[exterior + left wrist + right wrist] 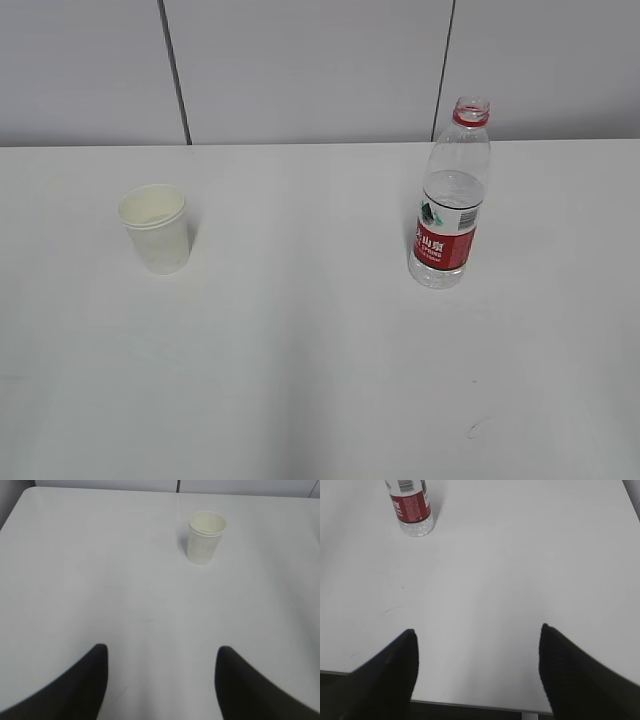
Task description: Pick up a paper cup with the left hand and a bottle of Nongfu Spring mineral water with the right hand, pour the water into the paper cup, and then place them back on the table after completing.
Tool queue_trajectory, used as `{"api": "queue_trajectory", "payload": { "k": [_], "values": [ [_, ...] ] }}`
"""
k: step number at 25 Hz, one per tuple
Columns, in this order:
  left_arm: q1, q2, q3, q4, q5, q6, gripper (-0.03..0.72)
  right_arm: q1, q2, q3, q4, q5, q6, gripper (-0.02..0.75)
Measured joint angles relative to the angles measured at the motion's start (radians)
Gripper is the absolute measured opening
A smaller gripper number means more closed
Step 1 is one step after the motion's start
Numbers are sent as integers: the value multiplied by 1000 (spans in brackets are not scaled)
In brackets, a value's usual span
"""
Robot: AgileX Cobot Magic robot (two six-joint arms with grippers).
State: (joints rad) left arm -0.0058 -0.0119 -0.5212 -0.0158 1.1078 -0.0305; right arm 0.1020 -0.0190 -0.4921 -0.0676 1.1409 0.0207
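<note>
A white paper cup (155, 228) stands upright on the left of the white table (300, 340); the left wrist view shows the cup (205, 537) far ahead and a little right. The Nongfu Spring bottle (452, 195), uncapped, red-labelled and partly filled with clear water, stands upright on the right. In the right wrist view only the bottle's lower part (412, 507) shows at the top left. My left gripper (162, 650) is open over bare table. My right gripper (477, 630) is open near the table's front edge. Neither arm appears in the exterior view.
A grey panelled wall (300, 70) runs behind the table. The table's near edge (480, 705) lies just under my right gripper, with dark floor beyond. A faint scuff mark (478, 428) sits at the front right.
</note>
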Motion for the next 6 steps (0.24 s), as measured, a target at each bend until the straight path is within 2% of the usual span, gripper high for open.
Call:
{"api": "queue_trajectory", "payload": {
  "k": [6],
  "values": [
    [0,0,0,0,0,0,426,0,0,0,2,0,0,555]
  ]
}}
